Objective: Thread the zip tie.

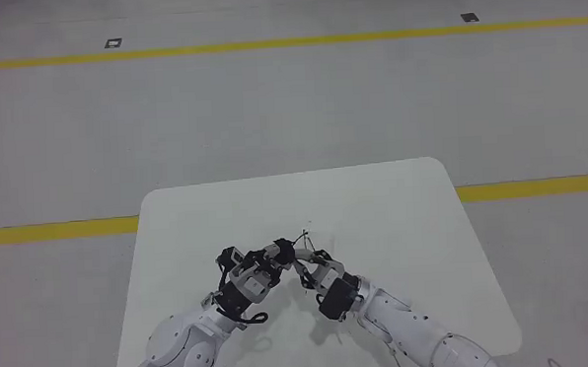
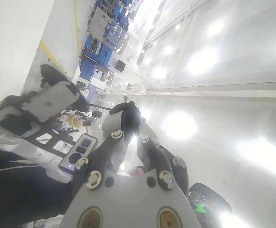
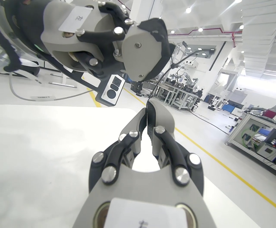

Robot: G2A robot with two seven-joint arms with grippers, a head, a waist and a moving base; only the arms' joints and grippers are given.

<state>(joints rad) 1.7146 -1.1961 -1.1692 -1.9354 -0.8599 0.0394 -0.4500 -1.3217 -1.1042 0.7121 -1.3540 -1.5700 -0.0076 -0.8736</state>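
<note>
The zip tie [image 3: 160, 81] is a thin black strand held up in the air above the white surface [image 1: 394, 209], between the two grippers and touching nothing below it. One end sits clamped at the very tips of the right gripper [image 3: 147, 111], whose grey fingers [image 3: 160, 116] are pressed flat together on it. From there the strand rises at a slant to a small knot-like junction just beside the dark padded tips of the left gripper [image 3: 165, 46], and a further length runs on past that junction to a thicker free end. In the left wrist view the left gripper's own fingers are also squeezed together. The strand comes across from the right gripper into their tips, and a short stub pokes out beyond them. Whether that stub is the tie's head or its tail I cannot tell. Seen from above, both arms come in from the near edge of the surface and meet tip to tip near its middle, with the strand sticking up just beyond them. Around the surface lies a pale floor crossed by yellow lines [image 1: 268, 44].
</note>
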